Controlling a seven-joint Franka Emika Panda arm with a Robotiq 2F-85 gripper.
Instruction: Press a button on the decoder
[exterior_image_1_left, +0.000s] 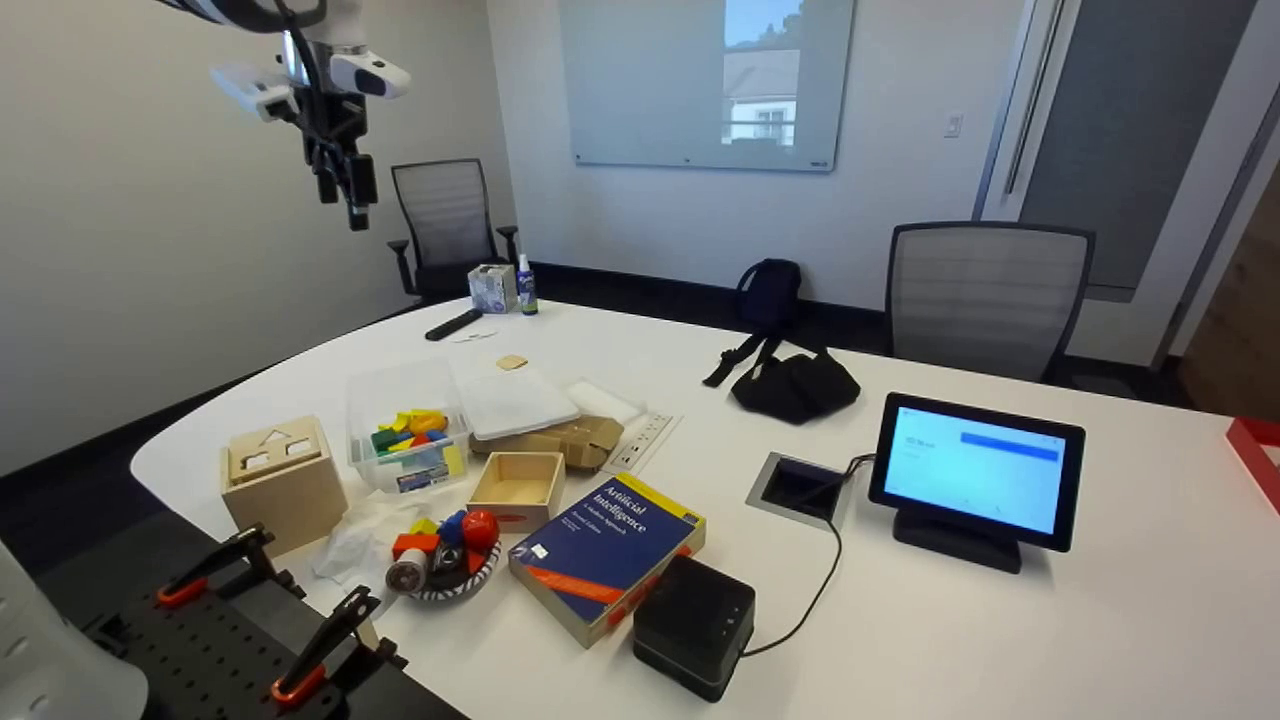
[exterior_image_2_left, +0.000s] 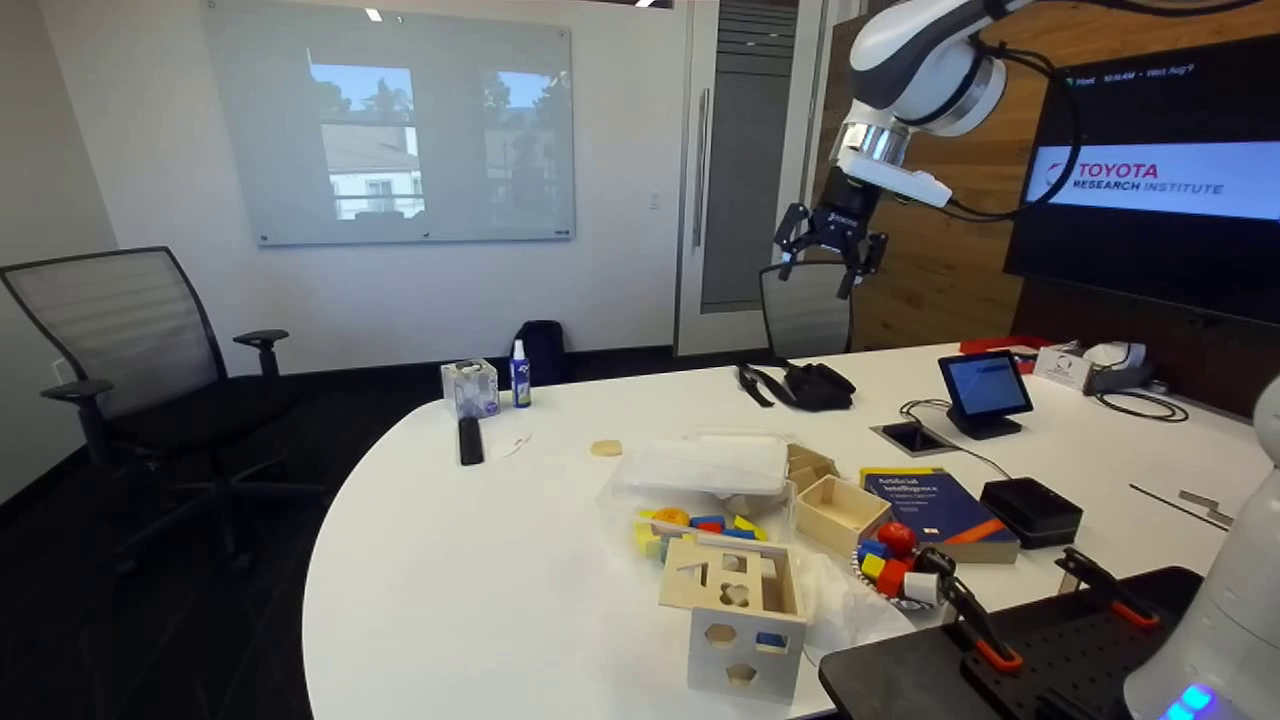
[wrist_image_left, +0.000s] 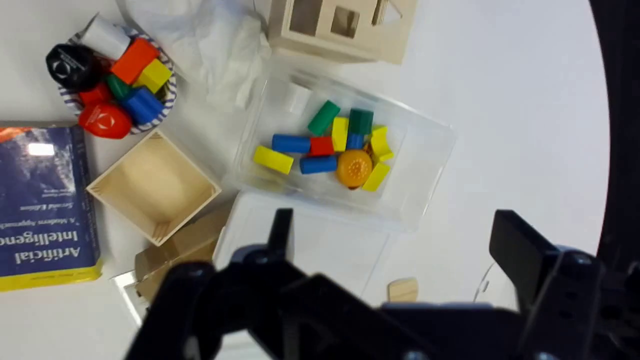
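The decoder (exterior_image_1_left: 692, 622) is a small matte black box with a thin black cable. It lies on the white table beside the blue book (exterior_image_1_left: 610, 550), and also shows in an exterior view (exterior_image_2_left: 1032, 510). Small light marks show on its top edge. The decoder is out of the wrist view. My gripper (exterior_image_1_left: 345, 205) is high above the table, far from the decoder; it also shows in an exterior view (exterior_image_2_left: 816, 281). In the wrist view the gripper (wrist_image_left: 395, 217) is open with wide-apart fingers and nothing between them.
A lit tablet (exterior_image_1_left: 975, 470) stands behind the decoder. A bowl of blocks (exterior_image_1_left: 470, 580), a wooden tray (exterior_image_1_left: 520, 488), a clear bin (wrist_image_left: 425, 165) and a wooden shape box (exterior_image_2_left: 745, 640) crowd the table below. Clamps (exterior_image_1_left: 330, 640) sit by the robot base.
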